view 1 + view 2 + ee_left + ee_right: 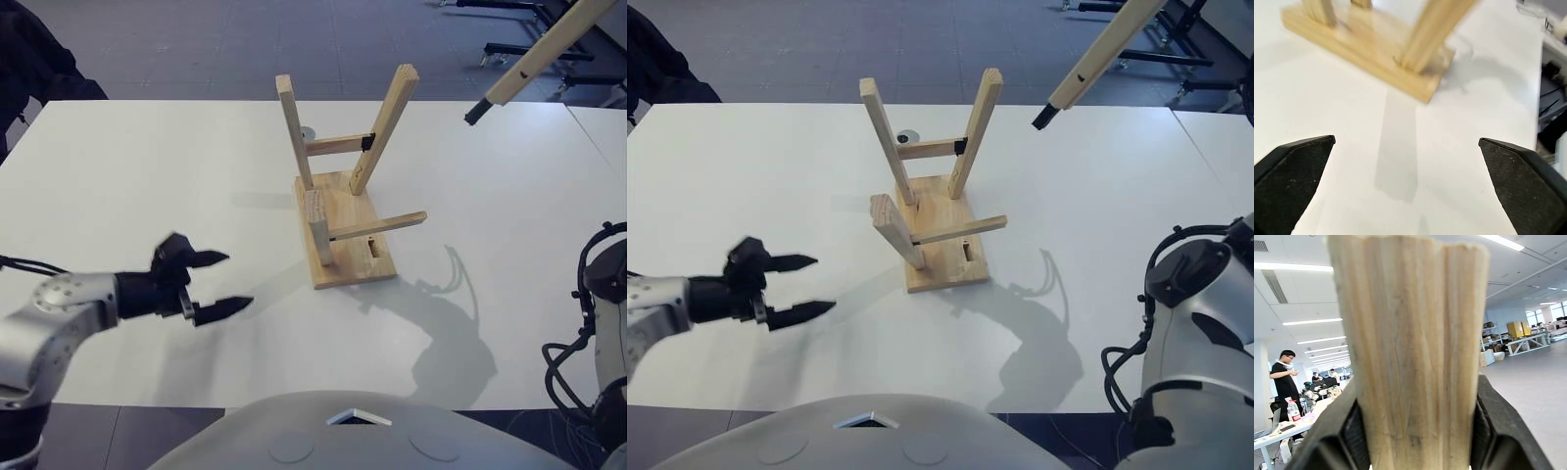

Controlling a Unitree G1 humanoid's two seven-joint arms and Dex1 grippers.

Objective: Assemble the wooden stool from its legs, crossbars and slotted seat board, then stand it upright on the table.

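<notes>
Left eye view: the seat board (345, 235) is lying flat near the middle of the worktop (127, 176); three legs (294, 127) are standing up from it; one crossbar (336, 145) is bridging the two far legs; a second crossbar (380, 225) is jutting from the near leg, its free end unsupported above an open slot (374, 247) at the board's near right corner; the left fingers (223, 307) are being held spread and empty, low over the worktop, well to the left of the board; the fourth leg (549, 54) is being carried high beyond the far right of the stool, its long axis slanted, its dark end aimed down and leftward.

Right eye view: the slot is being shown right of the near leg, on the right arm's side.

Left wrist view: bare worktop is being framed by the spread fingers; the board's edge is lying ahead, apart from them.

Right wrist view: the fourth leg is being pinched between the right fingers (1493, 431).

Judgement: the leg is needing to be tipped upright and lowered, dark end first, into that slot, meeting the free crossbar end.
</notes>
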